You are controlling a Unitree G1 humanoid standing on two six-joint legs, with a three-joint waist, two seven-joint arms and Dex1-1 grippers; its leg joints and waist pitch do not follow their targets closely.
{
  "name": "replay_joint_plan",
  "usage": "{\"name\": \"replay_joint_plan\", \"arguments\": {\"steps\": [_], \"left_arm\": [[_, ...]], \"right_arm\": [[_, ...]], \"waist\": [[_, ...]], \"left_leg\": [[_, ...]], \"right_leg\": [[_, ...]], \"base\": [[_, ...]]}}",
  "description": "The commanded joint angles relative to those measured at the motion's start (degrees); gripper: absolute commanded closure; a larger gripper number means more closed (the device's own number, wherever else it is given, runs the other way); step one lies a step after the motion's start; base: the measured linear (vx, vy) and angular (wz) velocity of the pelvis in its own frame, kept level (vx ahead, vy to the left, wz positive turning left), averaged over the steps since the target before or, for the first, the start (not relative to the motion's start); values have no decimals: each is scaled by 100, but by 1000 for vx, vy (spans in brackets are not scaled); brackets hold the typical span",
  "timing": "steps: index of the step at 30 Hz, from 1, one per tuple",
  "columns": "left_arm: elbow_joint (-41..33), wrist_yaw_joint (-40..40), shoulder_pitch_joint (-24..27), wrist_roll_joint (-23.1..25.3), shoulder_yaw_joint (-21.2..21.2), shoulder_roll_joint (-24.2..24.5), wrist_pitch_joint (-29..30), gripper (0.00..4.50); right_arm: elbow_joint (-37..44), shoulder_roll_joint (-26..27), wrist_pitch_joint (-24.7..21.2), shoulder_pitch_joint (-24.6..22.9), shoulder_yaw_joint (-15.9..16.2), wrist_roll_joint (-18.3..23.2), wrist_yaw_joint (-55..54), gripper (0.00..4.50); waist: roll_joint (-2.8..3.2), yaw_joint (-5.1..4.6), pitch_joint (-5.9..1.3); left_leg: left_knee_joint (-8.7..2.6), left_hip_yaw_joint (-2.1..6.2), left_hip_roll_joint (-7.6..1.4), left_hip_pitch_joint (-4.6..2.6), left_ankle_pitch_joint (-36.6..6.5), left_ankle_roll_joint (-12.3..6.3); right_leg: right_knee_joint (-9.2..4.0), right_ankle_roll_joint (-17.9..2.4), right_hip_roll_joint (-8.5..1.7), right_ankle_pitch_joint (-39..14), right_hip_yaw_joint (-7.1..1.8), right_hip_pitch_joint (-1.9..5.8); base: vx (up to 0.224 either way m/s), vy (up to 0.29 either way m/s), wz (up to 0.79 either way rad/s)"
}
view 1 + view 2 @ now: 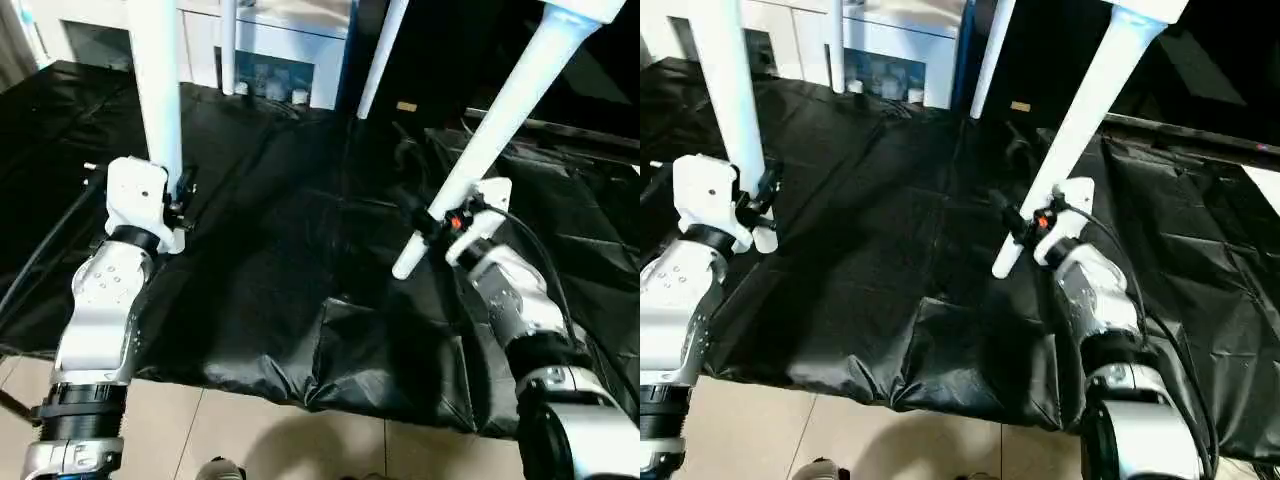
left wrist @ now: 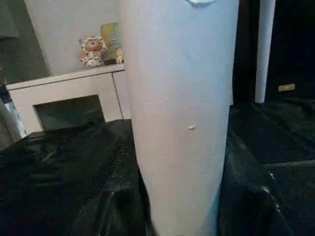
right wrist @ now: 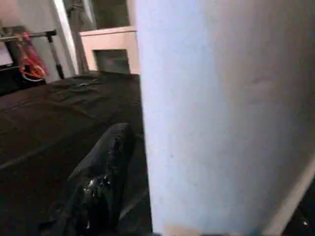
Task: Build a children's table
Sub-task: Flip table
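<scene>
The white table stands over the black-covered surface with its legs pointing down, and the top is mostly cut off above the picture. My left gripper (image 1: 178, 205) is shut on the near left leg (image 1: 158, 90) close to its lower end. My right gripper (image 1: 440, 222) is shut on the near right leg (image 1: 500, 120), which slants down to a rounded tip (image 1: 405, 268) just past the fingers. Both far legs (image 1: 228, 45) (image 1: 383, 55) reach the sheet at the back. Each wrist view has its own held leg (image 2: 182, 123) (image 3: 221, 113) close up.
A crinkled black sheet (image 1: 300, 250) covers the work surface and hangs over its near edge. Beige floor (image 1: 250, 440) lies below it. A white cabinet (image 1: 270, 40) stands behind, and a small plush toy (image 2: 92, 51) sits on a low white unit.
</scene>
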State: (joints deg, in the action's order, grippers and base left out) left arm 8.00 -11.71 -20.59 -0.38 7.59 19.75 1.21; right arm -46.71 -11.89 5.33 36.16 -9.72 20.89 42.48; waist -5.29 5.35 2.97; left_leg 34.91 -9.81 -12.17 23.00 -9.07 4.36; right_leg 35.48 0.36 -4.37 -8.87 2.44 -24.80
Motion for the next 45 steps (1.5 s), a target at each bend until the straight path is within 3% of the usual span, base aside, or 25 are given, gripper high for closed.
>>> {"name": "replay_joint_plan", "arguments": {"steps": [1, 3, 7, 10, 12, 13, 15, 17, 18, 19, 20, 21, 22, 24, 25, 26, 27, 30, 34, 37, 38, 41, 43, 44, 45], "left_arm": [[-89, -227, 22, 263, -360, 109, -48, 291], [-119, -275, 71, 245, -376, 128, -19, 291], [-252, -323, 247, 224, -364, 172, 26, 291], [-355, -349, 420, 210, -325, 218, 66, 291], [-457, -366, 586, 202, -282, 268, 109, 291], [-672, -395, 875, 135, -190, 322, 217, 291], [-862, -463, 1182, 51, -121, 381, 298, 291], [-931, -459, 1340, 43, -112, 435, 307, 291], [-971, -529, 1503, -45, -87, 474, 390, 291], [-976, -547, 1531, -65, -82, 482, 406, 291], [-1000, -609, 1638, -150, -59, 510, 504, 221], [-1002, -611, 1644, -155, -57, 512, 512, 221], [-1040, -647, 1733, -244, -20, 530, 615, 221], [-1084, -651, 1822, -273, 13, 549, 651, 197], [-1151, -658, 1904, -361, 65, 541, 699, 197], [-1343, -644, 2151, -515, 208, 529, 730, 181], [-1353, -645, 2162, -526, 214, 528, 735, 174], [-1732, -714, 2612, -892, 417, 463, 812, 160], [-2156, -808, 3067, -1223, 640, 342, 869, 118], [-2595, -741, 3442, -1386, 777, 147, 879, 97], [-2843, -671, 3657, -1459, 777, 18, 839, 90], [-3404, -458, 4079, -1665, 618, -265, 1114, 83], [-3531, -376, 4152, -1669, 566, -333, 1192, 83], [-3749, -222, 4199, -1620, 450, -449, 1289, 83], [-3807, -177, 4199, -1584, 409, -471, 1323, 83]], "right_arm": [[460, 22, 75, -115, 116, 88, 233, 221], [872, 40, 10, -349, 138, 123, 265, 254], [2035, 58, -280, -997, 281, 208, 197, 265], [2682, 47, -454, -1388, 372, 201, 49, 301], [3117, 42, -586, -1684, 432, 170, -76, 307], [3470, 32, -750, -1985, 501, 107, -193, 319], [3775, 43, -937, -2236, 569, 66, -340, 321], [3979, 57, -1078, -2369, 604, 2, -490, 322], [4111, 50, -1263, -2495, 726, -149, -616, 322], [4129, 51, -1284, -2518, 749, -162, -617, 322], [4215, 65, -1383, -2617, 828, -195, -667, 289], [4221, 66, -1391, -2624, 831, -197, -674, 289], [4279, 125, -1408, -2693, 830, -253, -857, 256], [4316, 196, -1461, -2738, 786, -249, -1037, 253], [4365, 237, -1507, -2776, 756, -234, -1147, 253], [4557, 321, -1632, -2926, 670, -147, -1344, 235], [4567, 322, -1635, -2934, 668, -152, -1353, 220], [4954, 347, -1751, -3275, 618, -180, -1603, 204], [5387, 340, -1978, -3631, 603, -88, -1689, 158], [5817, 243, -2185, -3990, 616, -197, -1860, 141], [6092, 177, -2311, -4225, 639, -271, -1940, 138], [6734, 104, -2478, -4762, 642, -359, -2166, 138], [6873, 105, -2485, -4873, 626, -389, -2228, 138], [7099, 145, -2526, -5021, 572, -350, -2304, 138], [7155, 158, -2562, -5057, 558, -316, -2318, 138]], "waist": [[169, 5, -422], [164, 14, -418], [149, 41, -414], [153, 46, -394], [164, 32, -388], [213, 37, -382], [195, 2, -358], [194, -32, -305], [129, -60, -276], [153, -54, -277], [152, -65, -287], [150, -76, -278], [158, -84, -274], [131, -140, -272], [144, -155, -272], [104, -156, -278], [136, -155, -271], [120, -146, -251], [109, -164, -220], [85, -178, -196], [114, -183, -182], [150, -204, -178], [136, -222, -142], [176, -247, -123], [188, -282, -81]], "left_leg": [[-458, -12, -79, -192, -1785, 95], [-465, -11, -82, -193, -1812, 102], [-493, -1, -87, -185, -1782, 107], [-511, 1, -88, -191, -1906, 131], [-525, 10, -92, -194, -2077, 176], [-534, 19, -91, -204, -2124, 201], [-564, 30, -99, -202, -2347, 251], [-584, 37, -82, -242, -2832, 290], [-576, 59, -63, -259, -3093, 321], [-577, 75, -57, -272, -3160, 333], [-566, 91, -58, -293, -3226, 341], [-575, 110, -55, -277, -3239, 342], [-584, 119, -57, -277, -3286, 349], [-595, 157, -45, -259, -3376, 392], [-601, 161, -46, -260, -3407, 401], [-596, 157, -57, -280, -3459, 394], [-617, 160, -63, -272, -3512, 392], [-642, 161, -73, -258, -3590, 372], [-619, 147, -51, -290, -3782, 334], [-614, 162, -54, -266, -3758, 345], [-600, 166, -42, -300, -3857, 343], [-641, 203, -57, -281, -3958, 361], [-657, 221, -65, -291, -4133, 365], [-654, 242, -61, -336, -4305, 369], [-706, 287, -86, -332, -4508, 386]], "right_leg": [[-354, -1090, -223, -1021, -128, 280], [-363, -1054, -225, -1065, -131, 275], [-377, -924, -218, -1074, -135, 284], [-406, -857, -215, -1280, -136, 268], [-434, -767, -220, -1486, -141, 251], [-438, -754, -215, -1532, -142, 244], [-462, -708, -200, -1681, -140, 233], [-543, -584, -198, -2275, -130, 189], [-608, -441, -207, -2818, -115, 172], [-622, -380, -228, -3024, -115, 171], [-661, -263, -244, -3256, -121, 149], [-670, -207, -242, -3344, -114, 150], [-684, -175, -236, -3393, -108, 144], [-682, -74, -237, -3588, -87, 142], [-687, -94, -233, -3568, -88, 141], [-702, -138, -232, -3493, -88, 119], [-695, -193, -227, -3371, -94, 120], [-696, -218, -230, -3267, -101, 124], [-775, -81, -218, -3594, -94, 67], [-816, 33, -243, -3885, -78, 91], [-857, 90, -225, -4016, -61, 52], [-878, 101, -211, -3887, -21, 115], [-932, 139, -204, -3977, 42, 116], [-976, 170, -190, -4072, 110, 105], [-1024, 190, -164, -4070, 213, 170]], "base": [[0, 0, 0], [0, 0, 0], [0, 0, 0], [0, 0, 0], [0, 0, 0], [0, 0, 0], [0, 0, 0], [0, 0, 0], [0, 0, 0], [0, 0, 0], [0, 0, 0], [0, 0, 0], [0, 0, 0], [0, 0, 0], [0, 0, 0], [0, 0, 0], [0, 0, 0], [0, 0, 0], [0, 0, 0], [0, 0, 0], [0, 0, 0], [0, 0, 0], [0, 0, 0], [0, 0, 0], [0, 0, 0]]}}
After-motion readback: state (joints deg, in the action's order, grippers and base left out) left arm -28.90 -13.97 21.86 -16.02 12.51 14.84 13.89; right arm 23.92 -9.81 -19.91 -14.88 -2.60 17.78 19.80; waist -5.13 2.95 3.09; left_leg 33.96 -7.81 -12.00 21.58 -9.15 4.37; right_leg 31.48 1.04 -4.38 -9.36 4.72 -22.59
